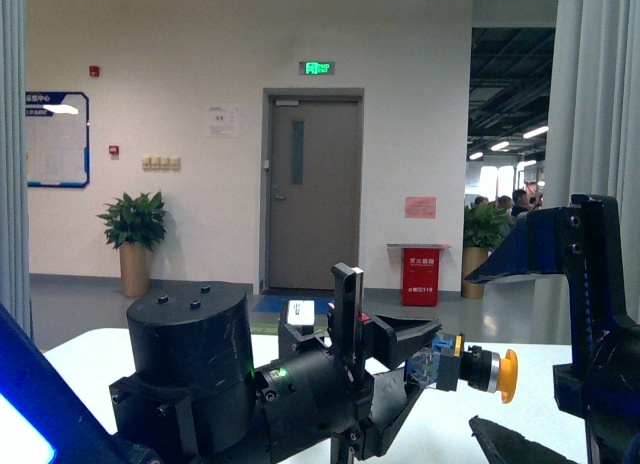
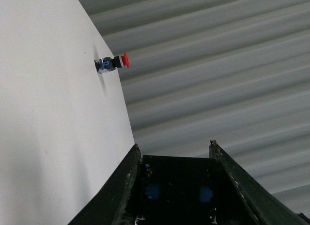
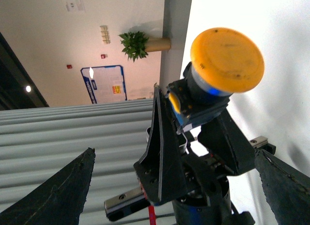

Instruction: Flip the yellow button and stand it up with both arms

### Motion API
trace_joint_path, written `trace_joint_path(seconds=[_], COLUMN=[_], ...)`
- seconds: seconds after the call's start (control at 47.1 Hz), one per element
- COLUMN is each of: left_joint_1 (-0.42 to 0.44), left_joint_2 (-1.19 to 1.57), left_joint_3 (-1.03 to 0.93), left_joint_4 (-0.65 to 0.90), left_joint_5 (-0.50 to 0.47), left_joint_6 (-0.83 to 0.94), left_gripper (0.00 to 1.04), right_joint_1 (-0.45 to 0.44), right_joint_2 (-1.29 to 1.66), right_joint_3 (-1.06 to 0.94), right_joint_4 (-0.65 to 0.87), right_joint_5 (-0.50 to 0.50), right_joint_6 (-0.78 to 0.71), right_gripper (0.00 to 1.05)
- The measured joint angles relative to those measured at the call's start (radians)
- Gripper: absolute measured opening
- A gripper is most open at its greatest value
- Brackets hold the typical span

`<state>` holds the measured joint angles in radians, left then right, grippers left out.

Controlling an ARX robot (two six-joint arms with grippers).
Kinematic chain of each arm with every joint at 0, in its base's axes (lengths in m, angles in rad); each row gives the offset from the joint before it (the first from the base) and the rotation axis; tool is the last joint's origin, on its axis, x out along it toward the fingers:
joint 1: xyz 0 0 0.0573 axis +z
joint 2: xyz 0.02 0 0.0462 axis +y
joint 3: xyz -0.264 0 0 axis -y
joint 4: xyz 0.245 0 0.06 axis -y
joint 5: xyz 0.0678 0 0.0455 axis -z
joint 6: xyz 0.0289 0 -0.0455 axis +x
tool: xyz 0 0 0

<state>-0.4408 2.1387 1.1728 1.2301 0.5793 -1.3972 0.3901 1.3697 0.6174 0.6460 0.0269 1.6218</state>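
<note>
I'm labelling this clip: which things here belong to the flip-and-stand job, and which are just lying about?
Job in hand:
yellow button
left gripper, shut on it
right gripper, open, facing its cap

Lying about:
red button on the white table
potted plant
red box beside the door

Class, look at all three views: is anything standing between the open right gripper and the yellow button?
Nothing visible does. The left gripper holds the yellow button by its contact block only, so the cap faces the open right gripper across bare air.
</note>
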Motion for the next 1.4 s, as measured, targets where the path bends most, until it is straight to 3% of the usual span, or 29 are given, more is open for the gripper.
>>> trace_joint_path(seconds=[0.573, 1.4], left_joint_1=[0.000, 0.000], left_joint_2=[0.000, 0.000], left_joint_3=[0.000, 0.000], left_joint_4=[0.000, 0.000], left_joint_5=[0.000, 0.000], left_joint_6=[0.000, 0.000], left_gripper=[0.35, 0.35], right_joint_1=[-0.024, -0.085], right_joint_2=[0.155, 0.212], right_joint_3=[0.062, 0.072], right_joint_4=[0.070, 0.132], right_joint_5=[0.055, 0.043], right_joint_6=[0.032, 0.052], right_gripper=[0.97, 0.97])
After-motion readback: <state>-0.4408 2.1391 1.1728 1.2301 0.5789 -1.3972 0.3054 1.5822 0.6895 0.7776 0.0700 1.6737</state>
